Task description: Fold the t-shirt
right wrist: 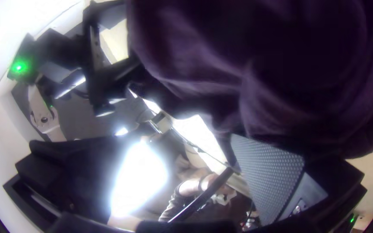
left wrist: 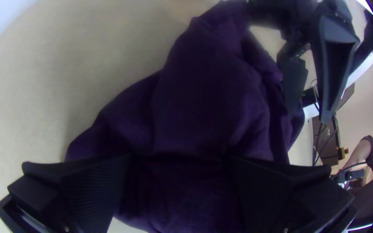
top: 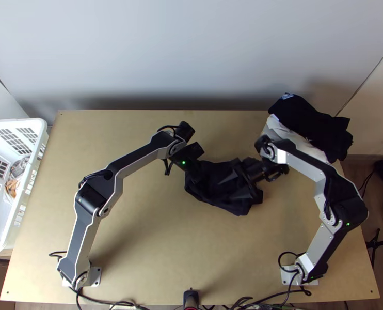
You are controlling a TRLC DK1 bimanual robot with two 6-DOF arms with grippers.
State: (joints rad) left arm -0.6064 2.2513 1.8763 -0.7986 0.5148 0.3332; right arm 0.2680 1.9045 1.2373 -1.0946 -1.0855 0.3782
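While a dark t-shirt (top: 212,190) lies bunched on the counter (top: 155,222), the top view shows the left claw (top: 195,174) at its left end, the right claw (top: 236,186) over its right part, and a pile of clothes (top: 307,121) beyond it to the right. In the left wrist view, the left claw (left wrist: 180,185) is wide, the t-shirt spanning the gap. In the right wrist view, the right claw (right wrist: 182,181) is wide too, the t-shirt close by one finger (right wrist: 268,177).
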